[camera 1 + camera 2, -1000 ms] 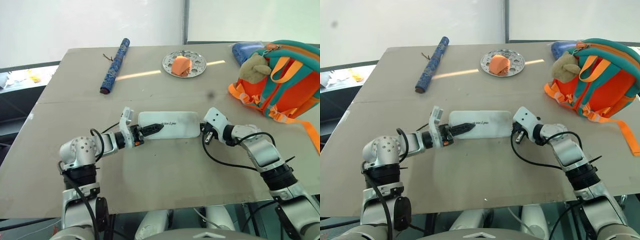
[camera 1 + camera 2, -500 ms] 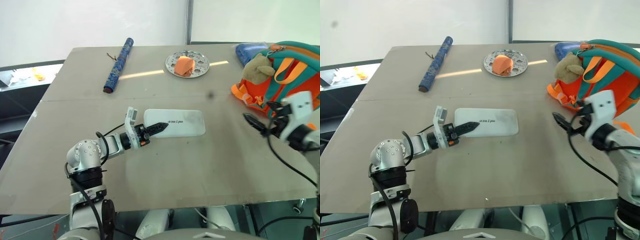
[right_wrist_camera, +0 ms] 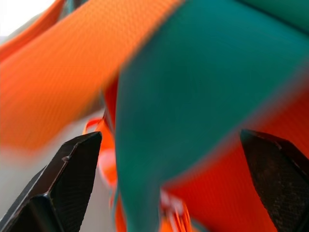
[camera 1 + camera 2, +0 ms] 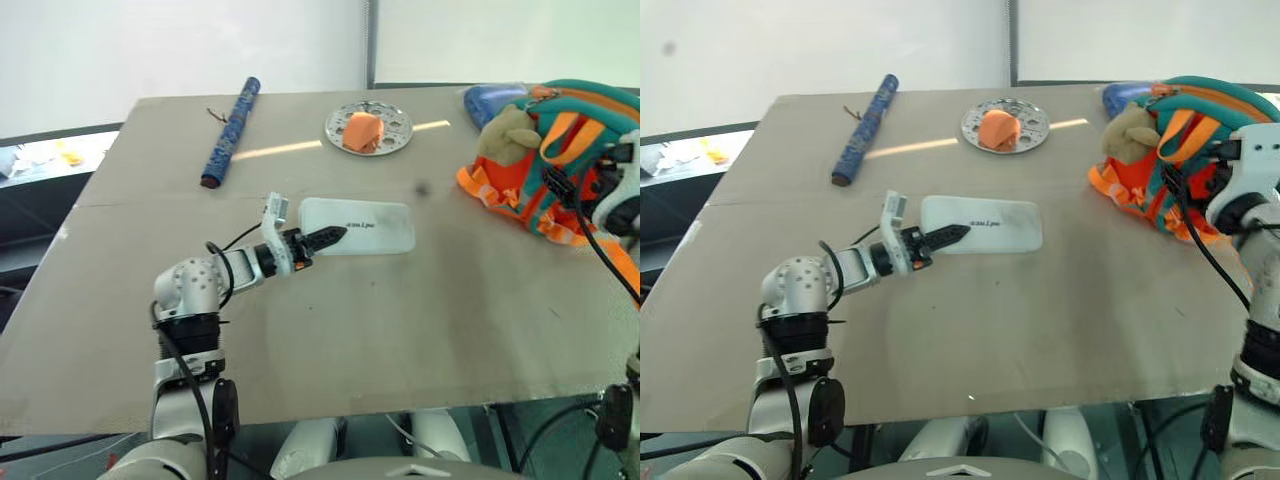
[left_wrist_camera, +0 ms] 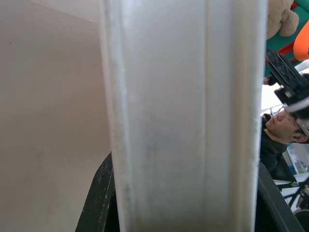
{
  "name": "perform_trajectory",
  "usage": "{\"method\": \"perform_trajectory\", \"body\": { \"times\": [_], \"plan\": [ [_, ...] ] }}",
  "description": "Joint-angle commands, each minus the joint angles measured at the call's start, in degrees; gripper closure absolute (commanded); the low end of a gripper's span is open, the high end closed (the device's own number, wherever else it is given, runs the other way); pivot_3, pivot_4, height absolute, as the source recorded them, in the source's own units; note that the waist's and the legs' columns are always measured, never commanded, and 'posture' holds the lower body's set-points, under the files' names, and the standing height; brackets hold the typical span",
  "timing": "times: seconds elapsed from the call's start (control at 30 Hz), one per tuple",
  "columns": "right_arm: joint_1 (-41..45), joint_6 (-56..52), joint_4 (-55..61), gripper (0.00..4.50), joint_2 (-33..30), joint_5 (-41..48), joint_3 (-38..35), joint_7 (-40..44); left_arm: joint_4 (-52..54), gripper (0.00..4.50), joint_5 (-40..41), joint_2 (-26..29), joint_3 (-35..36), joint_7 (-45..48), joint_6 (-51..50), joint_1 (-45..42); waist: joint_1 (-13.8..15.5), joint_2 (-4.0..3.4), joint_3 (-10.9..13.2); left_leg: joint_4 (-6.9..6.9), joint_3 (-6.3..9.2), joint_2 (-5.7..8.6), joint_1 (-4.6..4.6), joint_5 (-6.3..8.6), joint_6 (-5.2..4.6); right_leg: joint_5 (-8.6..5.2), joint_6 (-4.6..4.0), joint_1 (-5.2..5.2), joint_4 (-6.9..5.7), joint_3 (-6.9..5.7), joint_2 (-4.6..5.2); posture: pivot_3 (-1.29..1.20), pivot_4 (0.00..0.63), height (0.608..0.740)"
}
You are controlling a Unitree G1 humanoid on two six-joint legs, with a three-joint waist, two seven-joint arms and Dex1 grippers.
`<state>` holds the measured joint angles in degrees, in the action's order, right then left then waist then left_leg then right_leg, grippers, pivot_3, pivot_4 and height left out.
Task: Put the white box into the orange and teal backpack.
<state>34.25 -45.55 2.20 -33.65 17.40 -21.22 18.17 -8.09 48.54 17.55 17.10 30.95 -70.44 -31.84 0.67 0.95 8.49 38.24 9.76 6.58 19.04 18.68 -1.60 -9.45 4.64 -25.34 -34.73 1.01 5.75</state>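
Note:
The white box [image 4: 372, 225], flat with small dark lettering, sits near the middle of the table. My left gripper [image 4: 330, 236] is shut on its left end. In the left wrist view the box [image 5: 183, 116] runs between the two black fingers [image 5: 99, 193]. The orange and teal backpack [image 4: 585, 150] stands at the table's right edge, with a beige plush toy [image 4: 508, 135] on its front. My right gripper [image 4: 556, 186] is up against the backpack's front, open. In the right wrist view a teal strap [image 3: 193, 87] lies between its wide-spread fingers [image 3: 63, 183].
A blue patterned roll [image 4: 230, 130] lies at the back left. A round silver plate [image 4: 392, 128] with an orange lump is at the back centre. A blue pouch [image 4: 488, 100] sits behind the backpack. A person [image 5: 277, 140] appears beyond the table in the left wrist view.
My right gripper let go of the box's right end, opened, and swung right and up to the backpack. The left gripper carried the box slightly right and away from me.

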Motion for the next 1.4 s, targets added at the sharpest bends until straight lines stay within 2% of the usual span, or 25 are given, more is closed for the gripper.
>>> {"method": "perform_trajectory", "body": {
  "times": [0.03,0.17,0.23,0.3,0.47,0.53,0.7,0.83,0.93,1.1,1.27,1.4],
  "plan": [
    [6.13,10.41,-8.92,0.8,-0.72,-3.58,3.27,0.69,1.75,3.33,-0.38,0.99,1.09,-1.23,1.59,0.65,-0.21,0.0,0.0,0.0,-0.03,0.01,0.13,0.0,0.0,0.0,0.0,-0.11,0.02,0.03,0.0,0.0,0.15,0.733],
    [7.4,16.77,-12.78,2.48,-1.38,-5.03,6.28,3.82,3.75,3.33,0.69,1.02,2.85,-2.26,2.11,2.31,-0.62,0.0,0.0,0.11,0.08,0.03,0.61,-0.01,-0.01,0.01,-0.01,-0.44,0.16,-0.11,0.04,0.0,0.15,0.733],
    [7.69,21.28,-13.64,3.6,-1.52,-5.9,7.89,5.77,4.73,3.33,0.55,0.82,3.67,-2.64,4.33,3.44,-1.14,-0.01,-0.01,0.11,0.11,0.03,0.67,-0.01,-0.01,0.01,-0.01,-0.46,0.21,-0.16,0.04,0.0,0.15,0.733],
    [8.34,25.96,-13.68,4.46,-1.27,-6.39,9.86,8.58,5.12,3.33,0.41,0.09,5.04,-3.61,7.1,4.1,-1.58,-0.01,0.0,0.1,0.11,0.03,0.68,-0.01,-0.01,0.02,-0.01,-0.46,0.2,-0.15,0.05,0.0,0.15,0.733],
    [12.14,31.41,-10.76,4.46,1.31,-2.89,13.05,17.34,5.47,3.33,1.83,-2.57,9.63,-6.54,15.84,2.92,-2.26,-0.04,0.02,0.13,0.04,-0.19,0.64,-0.05,0.07,0.3,-0.16,-0.48,0.2,-0.06,-0.19,0.0,0.15,0.733],
    [14.18,32.33,-10.51,4.46,1.98,-1.86,13.37,19.13,6.51,3.33,0.88,-3.93,10.55,-5.73,22.85,2.83,-2.28,-0.05,0.03,0.13,0.05,-0.27,0.65,-0.06,0.1,0.33,-0.18,-0.49,0.21,-0.08,-0.25,0.0,0.15,0.733],
    [16.55,33.18,-9.21,4.46,2.97,-0.13,14.16,22.3,6.12,3.33,3.26,-2.36,11.21,-5.73,23.7,2.39,-2.3,-0.05,0.04,0.1,0.09,-0.28,0.79,-0.07,0.1,0.33,-0.19,-0.57,0.4,-0.15,-0.26,0.0,0.15,0.733],
    [13.57,23.8,6.24,4.46,4.39,10.56,17.49,29.16,10.07,3.33,6.6,3.61,14.45,-2.21,24.49,2.83,-2.8,-0.07,0.07,0.11,0.15,-0.32,1.1,-0.07,0.1,0.34,-0.19,-0.79,0.72,-0.27,-0.26,0.0,0.15,0.733],
    [8.56,17.98,13.64,4.46,3.69,12.9,19.53,28.66,13.82,3.33,8.74,6.96,15.22,-0.14,24.26,3.98,-3.04,-0.07,0.06,0.19,0.19,-0.42,1.33,-0.07,0.1,0.34,-0.19,-0.96,0.67,-0.48,-0.26,0.0,0.15,0.733],
    [1.83,16.4,14.33,4.46,1.96,8.23,23.34,27.04,21.52,3.33,14.91,11.3,15.66,4.09,22.09,8.13,-2.69,-0.09,0.07,0.2,0.12,-0.14,1.38,-0.06,0.08,0.34,-0.2,-0.93,0.78,-1.1,0.14,0.0,0.15,0.733],
    [1.81,15.69,13.32,4.46,2.25,8.49,23.18,27.01,24.64,3.33,20.67,15.63,16.22,6.69,19.69,12.41,-2.6,-0.1,0.07,0.22,0.18,-0.16,1.23,-0.06,0.06,0.67,-0.38,-0.89,0.65,-1.07,0.05,0.0,0.15,0.733],
    [1.92,15.32,12.5,4.46,1.6,7.78,23.45,27.31,24.6,3.33,22.03,18.43,16.16,9.39,20.2,13.45,-2.02,-0.1,0.08,0.18,0.1,-0.56,0.81,-0.12,0.18,0.78,-0.57,-0.51,0.63,-1.04,-0.29,0.0,0.15,0.733]
  ]
}}
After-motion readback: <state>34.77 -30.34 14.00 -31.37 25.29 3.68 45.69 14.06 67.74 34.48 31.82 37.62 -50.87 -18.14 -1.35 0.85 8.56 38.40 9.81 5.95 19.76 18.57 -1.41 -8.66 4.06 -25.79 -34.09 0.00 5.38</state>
